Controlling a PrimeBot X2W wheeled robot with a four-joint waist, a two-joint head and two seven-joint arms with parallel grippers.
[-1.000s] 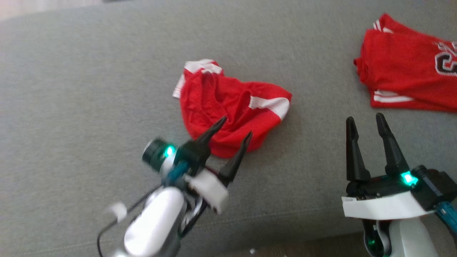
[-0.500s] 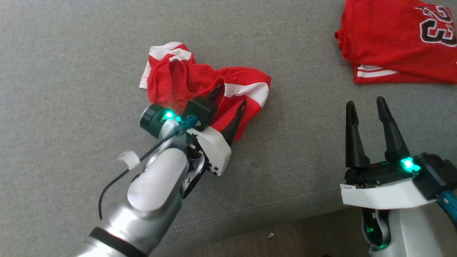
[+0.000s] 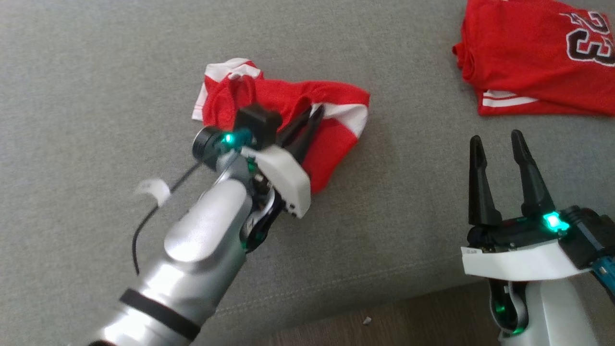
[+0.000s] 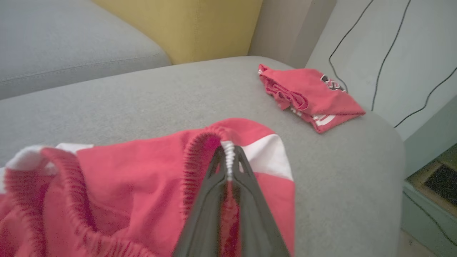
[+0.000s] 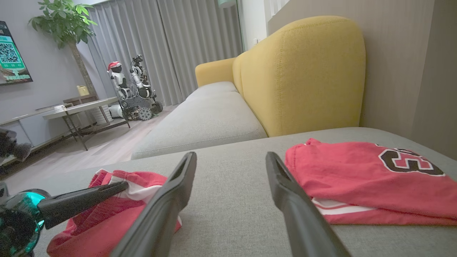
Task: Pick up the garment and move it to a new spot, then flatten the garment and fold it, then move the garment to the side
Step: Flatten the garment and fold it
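**Left jaws clamped on ribbed waistband**

Your left gripper (image 3: 314, 113) pinches the gathered elastic edge of the crumpled red shorts (image 3: 334, 144) on the grey woven sofa cushion (image 3: 96, 96). Your right gripper (image 3: 496, 137) has its jaws apart. The jersey (image 3: 528, 57) lies folded flat, far right.

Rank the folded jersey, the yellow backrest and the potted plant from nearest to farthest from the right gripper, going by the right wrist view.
1. folded jersey, just right of the right gripper
2. yellow backrest, beyond the cushion, centre-right
3. potted plant, across the room, upper left
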